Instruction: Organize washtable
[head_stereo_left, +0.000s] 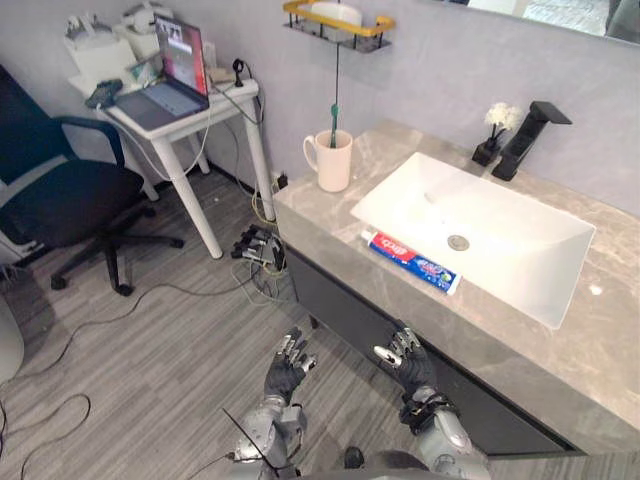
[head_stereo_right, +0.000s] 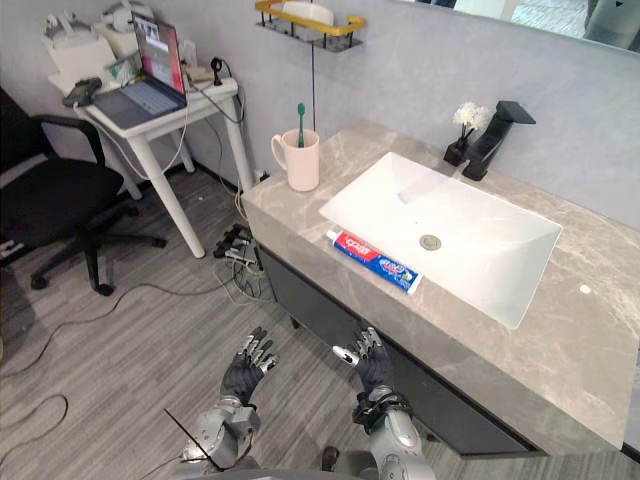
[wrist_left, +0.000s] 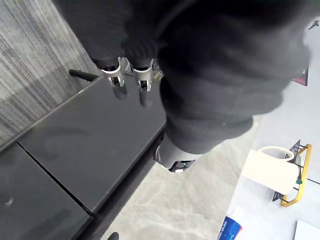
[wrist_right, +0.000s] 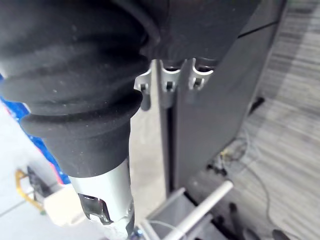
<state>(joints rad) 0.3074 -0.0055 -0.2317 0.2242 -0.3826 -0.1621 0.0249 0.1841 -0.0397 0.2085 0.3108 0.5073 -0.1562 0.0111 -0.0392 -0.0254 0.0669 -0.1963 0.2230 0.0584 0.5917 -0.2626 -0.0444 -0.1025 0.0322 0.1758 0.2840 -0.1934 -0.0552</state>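
Observation:
A red, white and blue toothpaste tube (head_stereo_left: 412, 260) lies on the grey marble counter (head_stereo_left: 330, 215), along the front rim of the white sink (head_stereo_left: 480, 235). A cream mug (head_stereo_left: 333, 160) with a green toothbrush (head_stereo_left: 335, 112) standing in it sits at the counter's left end. Both hands hang low in front of the dark cabinet, below the counter's edge. My left hand (head_stereo_left: 287, 368) is open with fingers spread, holding nothing. My right hand (head_stereo_left: 405, 360) is also open and empty, below the toothpaste tube. The mug (wrist_left: 270, 167) also appears in the left wrist view.
A black faucet (head_stereo_left: 530, 135) and a small vase of white flowers (head_stereo_left: 495, 132) stand behind the sink. A gold wall shelf (head_stereo_left: 338, 22) hangs above the mug. To the left are a white table with a laptop (head_stereo_left: 170, 80), an office chair (head_stereo_left: 60, 195) and floor cables (head_stereo_left: 255, 250).

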